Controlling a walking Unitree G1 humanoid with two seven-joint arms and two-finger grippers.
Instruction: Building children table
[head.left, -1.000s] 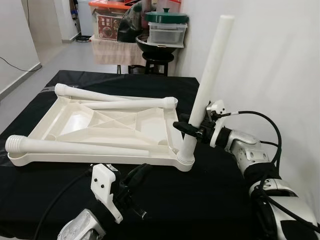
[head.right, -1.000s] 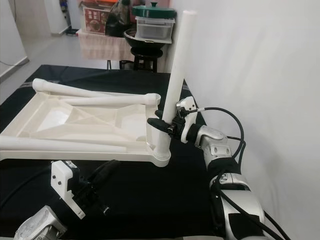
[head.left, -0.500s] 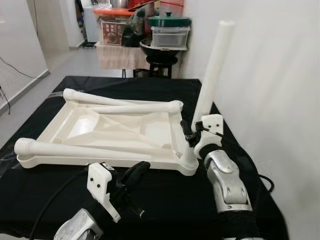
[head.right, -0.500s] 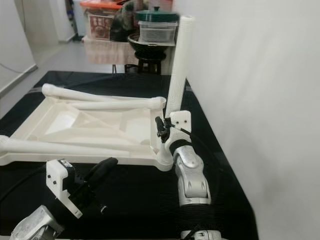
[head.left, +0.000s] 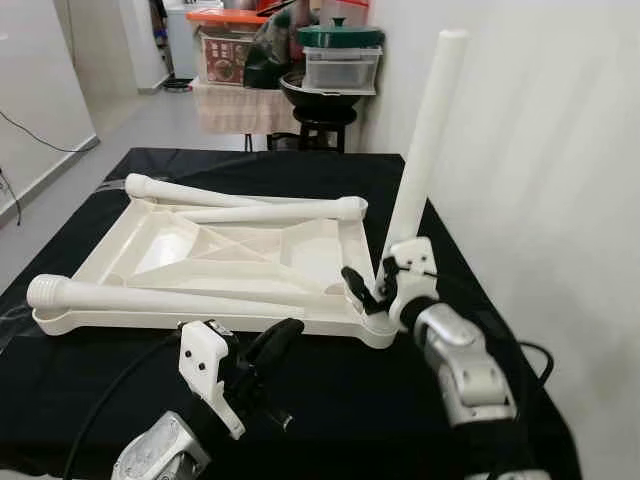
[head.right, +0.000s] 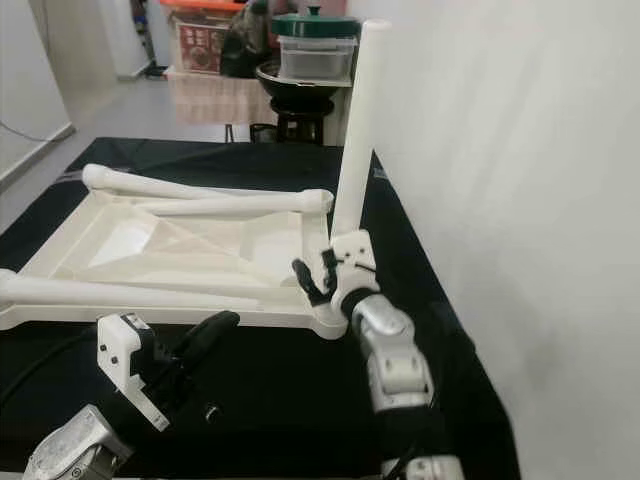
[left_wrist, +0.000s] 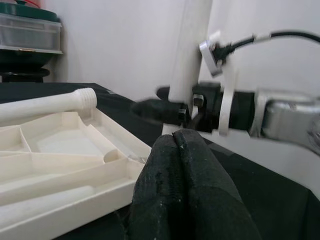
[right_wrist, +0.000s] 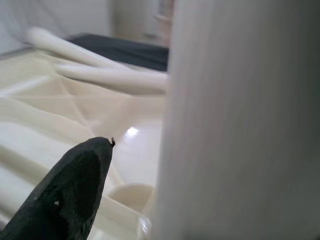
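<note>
R gripper (head.left: 372, 290) at base of upright table leg (head.left: 424, 140); one black finger (right_wrist: 65, 197) stands apart from leg on tabletop side, other finger hidden behind leg, so fingers spread around leg w/ a visible gap, not clamped. 1.0 s ago R gripper was pinched on the leg higher up, forearm reaching in from the right; now forearm comes from nearer the robot and gripper sits lower, by the corner socket. Leg upright in near-right corner of inverted white tabletop (head.left: 160, 240), same as before. Tabletop lies on black cloth (head.left: 330, 400), 3 loose legs (head.left: 150, 296) lying across it, just left of R gripper. L gripper (head.left: 270, 345) fingers pressed together, hovering over cloth just in front of tabletop's near edge, unchanged.
</note>
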